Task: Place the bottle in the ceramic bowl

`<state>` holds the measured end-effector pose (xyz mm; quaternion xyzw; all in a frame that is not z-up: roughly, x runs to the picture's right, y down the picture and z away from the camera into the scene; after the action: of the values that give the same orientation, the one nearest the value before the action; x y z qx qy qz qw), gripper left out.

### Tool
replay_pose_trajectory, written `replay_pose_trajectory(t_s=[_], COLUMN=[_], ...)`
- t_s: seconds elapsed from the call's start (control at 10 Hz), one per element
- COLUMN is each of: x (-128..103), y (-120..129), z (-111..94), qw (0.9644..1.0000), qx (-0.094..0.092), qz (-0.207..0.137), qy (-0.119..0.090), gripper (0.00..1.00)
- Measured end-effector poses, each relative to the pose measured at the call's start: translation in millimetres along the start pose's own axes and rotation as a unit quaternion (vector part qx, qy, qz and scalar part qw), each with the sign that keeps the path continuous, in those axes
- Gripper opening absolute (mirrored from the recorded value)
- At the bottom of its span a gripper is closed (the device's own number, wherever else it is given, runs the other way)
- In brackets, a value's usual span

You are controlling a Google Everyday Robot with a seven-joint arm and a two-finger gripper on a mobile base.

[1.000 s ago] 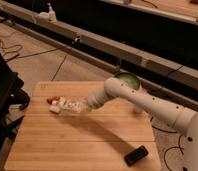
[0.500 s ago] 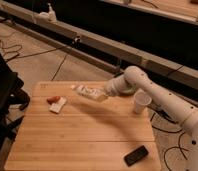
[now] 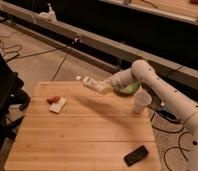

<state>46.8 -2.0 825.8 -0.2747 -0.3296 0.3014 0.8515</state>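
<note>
Dim workshop flooring with loose black cables runs behind the wooden bench (image 3: pixel 82 132), and a long dark counter edge crosses the back of your view. You can see the white robot arm (image 3: pixel 162 92) reaching in from the right, bent at its elbow above the far right part of the bench.

Your gripper (image 3: pixel 108 86) sits at the end of that arm, above the far edge of the bench, with its fingers clamped on the bottle (image 3: pixel 93 83). The bottle is held up off the wood, lying nearly on its side and tilted, with its white cap end pointing left and away from the arm. A shadow falls on the bench below it.

Look just right of the gripper and you find the ceramic bowl (image 3: pixel 128 89), green, sitting at the far right corner of the bench and partly hidden behind the arm's wrist. The bottle is beside the bowl on its left, not over it and not inside it.

Nearer to you on the right stands a white paper cup (image 3: pixel 141 102), upright, close to the bowl but apart from it. On the left part of the bench a white napkin (image 3: pixel 58 104) lies flat, with a small red item (image 3: pixel 53 99) touching its far left edge. Close to the near right edge rests a dark phone (image 3: pixel 136 155), lying flat and angled.
</note>
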Motion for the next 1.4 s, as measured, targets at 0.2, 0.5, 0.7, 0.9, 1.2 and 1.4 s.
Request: replay_pose_trajectory(t_s=[0.2, 0.5, 0.7, 0.9, 1.2, 1.4], x=[1.2, 12.8, 29.3, 43.6, 70.6, 85.5], y=[-0.7, -49.6, -98.7, -133.4, -162.6, -168.6], z=[-0.3, -36.8, -84.4, -120.8, -144.2, -141.8], qw=[1.0000, 0.9966, 0.9879, 0.9779, 0.9647, 0.9605], qx=[0.002, 0.071, 0.136, 0.184, 0.224, 0.229], qz=[0.001, 0.040, 0.073, 0.099, 0.138, 0.157], qy=[0.001, -0.013, -0.012, -0.006, 0.008, 0.013], gripper=[0.00, 0.00, 0.00, 0.00, 0.00, 0.00])
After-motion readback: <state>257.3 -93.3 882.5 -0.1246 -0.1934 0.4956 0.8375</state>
